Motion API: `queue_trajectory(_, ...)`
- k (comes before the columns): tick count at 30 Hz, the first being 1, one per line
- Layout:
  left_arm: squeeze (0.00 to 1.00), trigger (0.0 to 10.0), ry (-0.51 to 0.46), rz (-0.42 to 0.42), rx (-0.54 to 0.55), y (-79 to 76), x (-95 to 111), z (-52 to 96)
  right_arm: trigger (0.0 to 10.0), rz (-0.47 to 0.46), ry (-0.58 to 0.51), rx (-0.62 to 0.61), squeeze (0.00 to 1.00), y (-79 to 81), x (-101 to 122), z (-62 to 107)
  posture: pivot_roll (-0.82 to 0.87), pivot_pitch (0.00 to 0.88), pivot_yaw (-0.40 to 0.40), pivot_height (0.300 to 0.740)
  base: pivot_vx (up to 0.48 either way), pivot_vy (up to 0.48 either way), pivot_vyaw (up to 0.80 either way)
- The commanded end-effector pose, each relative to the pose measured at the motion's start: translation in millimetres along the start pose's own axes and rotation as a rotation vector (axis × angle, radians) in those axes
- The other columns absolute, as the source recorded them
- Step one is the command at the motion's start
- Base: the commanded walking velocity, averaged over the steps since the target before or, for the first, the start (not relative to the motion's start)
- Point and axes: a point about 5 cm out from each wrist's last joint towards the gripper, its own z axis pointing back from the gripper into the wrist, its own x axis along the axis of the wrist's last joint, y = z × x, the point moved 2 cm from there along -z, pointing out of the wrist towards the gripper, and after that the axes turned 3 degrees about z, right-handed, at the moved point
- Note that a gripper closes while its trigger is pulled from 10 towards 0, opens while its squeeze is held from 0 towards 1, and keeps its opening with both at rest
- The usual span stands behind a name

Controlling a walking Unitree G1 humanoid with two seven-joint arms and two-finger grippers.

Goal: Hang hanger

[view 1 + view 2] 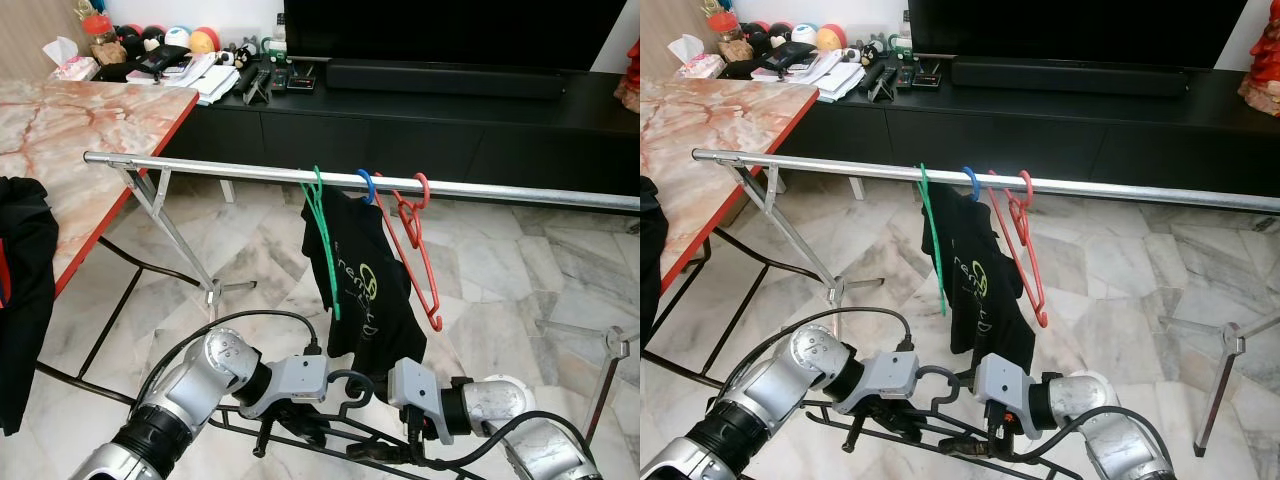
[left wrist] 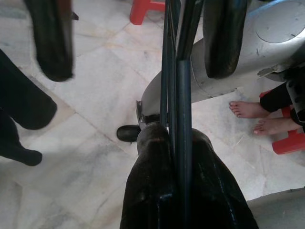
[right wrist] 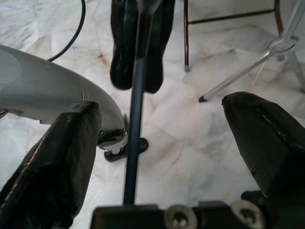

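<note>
A black hanger, its hook (image 1: 350, 385) pointing up, is held low in front of me between both arms. My left gripper (image 2: 174, 136) is shut on the hanger's thin bar (image 2: 183, 86). Facing it, my right gripper (image 3: 159, 107) stands open, and the bar (image 3: 135, 124) runs between its spread fingers without touching them. Above and beyond hangs the silver rail (image 1: 250, 170). On it are a green hanger (image 1: 325, 240), a blue-hooked hanger carrying a black T-shirt (image 1: 365, 280), and a red hanger (image 1: 420, 250).
A marble table with a red edge (image 1: 90, 130) stands at the left, a black garment (image 1: 20, 290) draped off it. The rail's folding legs (image 1: 175, 235) splay on the marble floor. A black TV console (image 1: 420, 130) lies behind. A person's bare feet (image 2: 248, 109) are beside a red stool (image 2: 290, 138).
</note>
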Motion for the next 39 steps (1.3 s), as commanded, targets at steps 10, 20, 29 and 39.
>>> queue_trajectory(10, 0.00, 10.0, -0.005, -0.037, 0.043, 4.5, 7, -0.2, 0.0, -0.032, 0.060, 0.062, 0.00, 7.6, -10, -3.0, -0.04, 0.199, 0.045, 0.740, 0.000, 0.000, 0.00)
queue_trajectory(20, 0.00, 10.0, 0.014, -0.086, 0.092, 8.4, 8, 1.2, 0.0, -0.042, 0.072, 0.097, 0.00, 12.9, -12, -3.2, -0.04, 0.201, 0.040, 0.740, 0.000, 0.000, 0.00)
queue_trajectory(29, 0.00, 10.0, 0.009, -0.106, 0.114, 10.4, 10, 0.2, 0.0, -0.041, 0.079, 0.095, 0.00, 12.8, -13, -6.9, -0.03, 0.202, 0.039, 0.740, 0.000, 0.000, 0.00)
queue_trajectory(39, 0.00, 10.0, 0.002, -0.139, 0.147, 12.7, 14, 0.4, 0.0, -0.027, 0.084, 0.090, 0.00, 13.0, -12, -9.1, -0.04, 0.191, 0.035, 0.740, 0.000, 0.000, 0.00)
